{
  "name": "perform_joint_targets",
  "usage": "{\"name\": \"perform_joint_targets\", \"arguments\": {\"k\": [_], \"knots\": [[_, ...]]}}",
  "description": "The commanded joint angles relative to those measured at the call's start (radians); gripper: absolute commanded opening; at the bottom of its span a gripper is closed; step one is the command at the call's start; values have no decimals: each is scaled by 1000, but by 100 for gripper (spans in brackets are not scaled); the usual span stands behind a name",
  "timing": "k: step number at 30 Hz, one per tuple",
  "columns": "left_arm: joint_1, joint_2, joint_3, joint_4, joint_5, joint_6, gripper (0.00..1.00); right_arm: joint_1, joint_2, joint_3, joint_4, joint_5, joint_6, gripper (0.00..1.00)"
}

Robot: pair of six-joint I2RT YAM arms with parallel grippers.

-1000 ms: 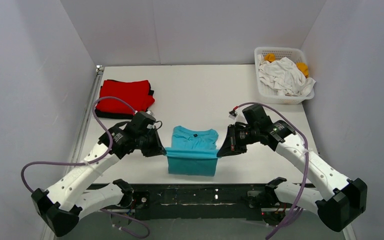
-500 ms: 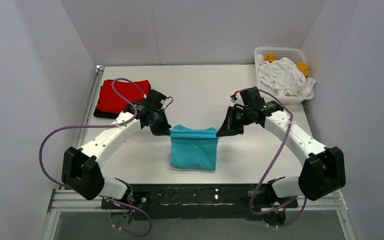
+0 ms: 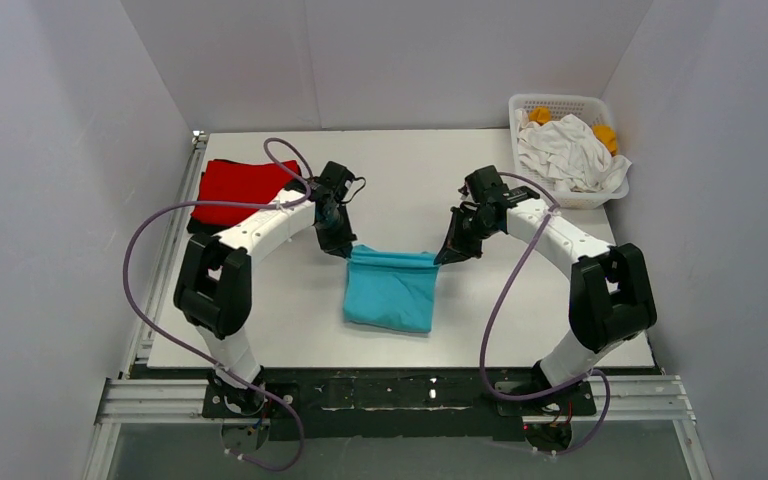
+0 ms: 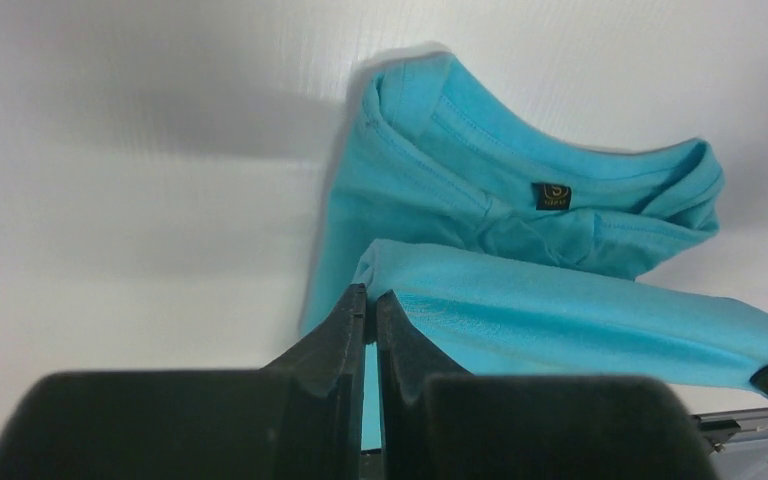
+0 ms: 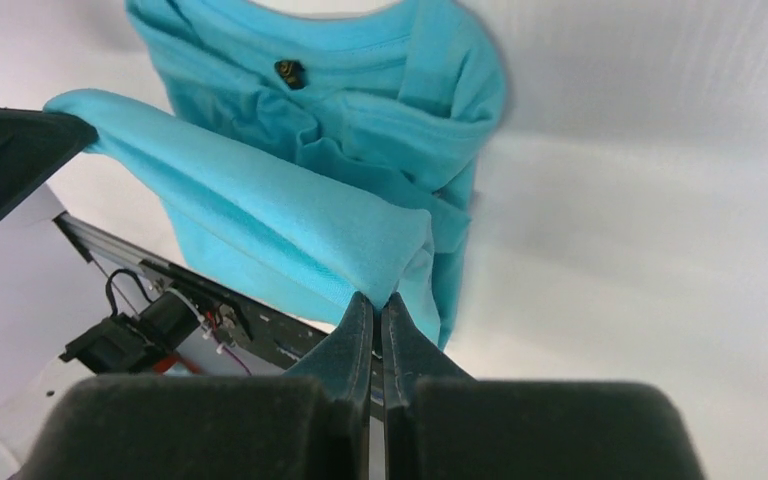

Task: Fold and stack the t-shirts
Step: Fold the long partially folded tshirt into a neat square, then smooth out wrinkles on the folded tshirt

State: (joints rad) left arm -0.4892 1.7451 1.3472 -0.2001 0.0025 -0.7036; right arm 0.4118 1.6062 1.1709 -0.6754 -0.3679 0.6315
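The left gripper [image 3: 346,250] and right gripper [image 3: 443,258] are each clamping one corner of the turquoise t-shirt [image 3: 392,295], which is lying right of the red t-shirt [image 3: 240,185] and nearer the arm bases. The raised edge is stretching crosswise between them, pointing away from the red t-shirt and hanging above the collar end, so both arms are likely needing to lower together.

A robotics lab test cell: a flat white table [image 3: 400,165] boxed in by bare pale grey panel walls [image 3: 50,150], with an aluminium rail frame [image 3: 140,398] and two white-and-black robot arms [image 3: 260,228] trailing purple cables [image 3: 126,265].
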Motion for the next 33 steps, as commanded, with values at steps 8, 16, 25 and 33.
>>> {"name": "perform_joint_targets", "arguments": {"k": [8, 16, 25, 33], "knots": [[46, 133, 109, -120, -64, 84, 48, -33, 141, 123, -18, 123, -45, 29], [47, 4, 162, -191, 63, 105, 98, -33, 21, 177, -110, 241, -6, 80], [-43, -188, -243, 248, 552, -28, 98, -15, -161, -135, 290, -275, 65, 81], [-60, -101, -465, 442, 655, -90, 98, 27, -5, -278, 586, -424, 191, 81]]}}
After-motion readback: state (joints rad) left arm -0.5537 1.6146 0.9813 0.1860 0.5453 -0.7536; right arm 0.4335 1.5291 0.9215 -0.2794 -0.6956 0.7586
